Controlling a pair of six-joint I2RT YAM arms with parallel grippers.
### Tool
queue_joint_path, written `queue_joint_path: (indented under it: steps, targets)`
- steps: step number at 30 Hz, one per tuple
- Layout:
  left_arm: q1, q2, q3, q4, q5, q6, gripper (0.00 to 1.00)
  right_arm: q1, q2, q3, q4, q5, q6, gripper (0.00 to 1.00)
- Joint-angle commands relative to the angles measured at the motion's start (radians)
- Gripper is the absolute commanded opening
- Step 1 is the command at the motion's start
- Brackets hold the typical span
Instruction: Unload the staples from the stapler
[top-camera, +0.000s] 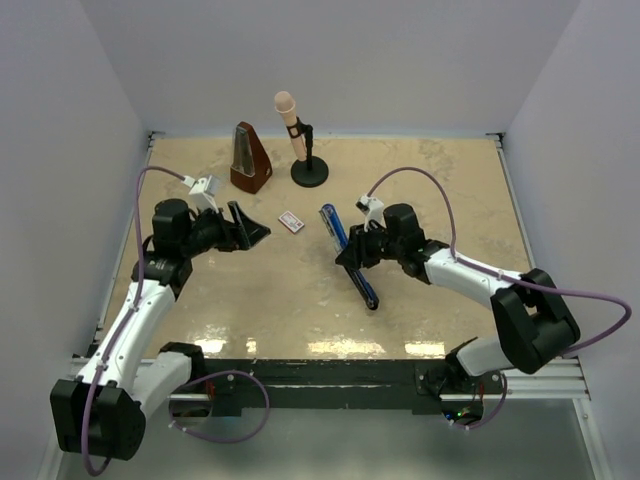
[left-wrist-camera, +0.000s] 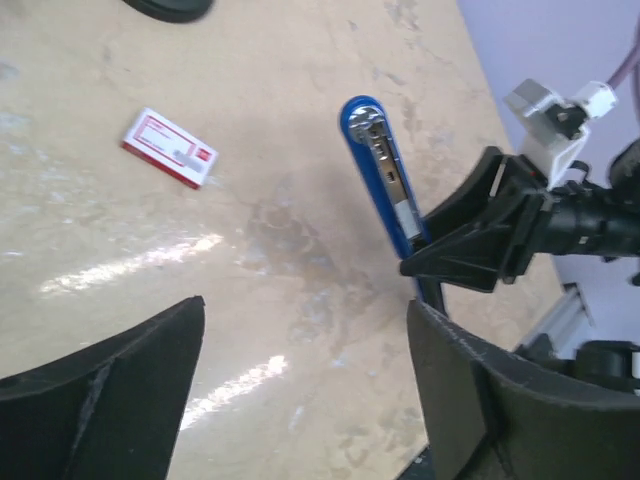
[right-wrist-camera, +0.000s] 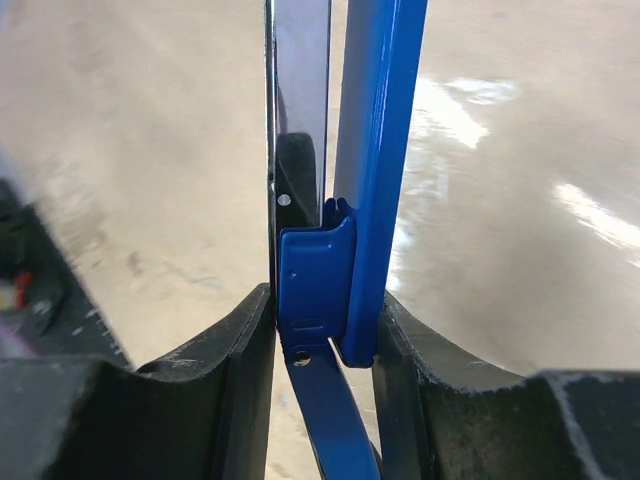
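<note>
Beige table (top-camera: 450, 200): right jaws pinch the open stapler (left-wrist-camera: 383, 170), left jaws spread, empty; next, I judge, left reaches its rail for staples.

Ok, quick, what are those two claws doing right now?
Left gripper: open, holding nothing.
Right gripper: closed on the stapler.

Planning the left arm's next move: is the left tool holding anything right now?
No, in the left wrist view the left tool stands wide open over the table, with nothing between its jaws.
</note>
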Motion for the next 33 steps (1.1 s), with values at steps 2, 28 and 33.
queue_joint_path:
  steps: [2,28,33]
  targets:
    - [0.005,-0.046,0.011,-0.05,-0.153,0.069,1.0,0.0,-0.048,0.063,-0.164,0.304,-0.033,0.0]
    - [0.005,-0.324,0.066,-0.228,-0.705,0.072,0.99,0.395,0.343,0.449,-0.884,1.277,0.249,0.0]
    - [0.005,-0.33,0.072,-0.234,-0.731,0.066,0.99,0.452,0.435,0.517,-1.039,1.377,0.332,0.0]
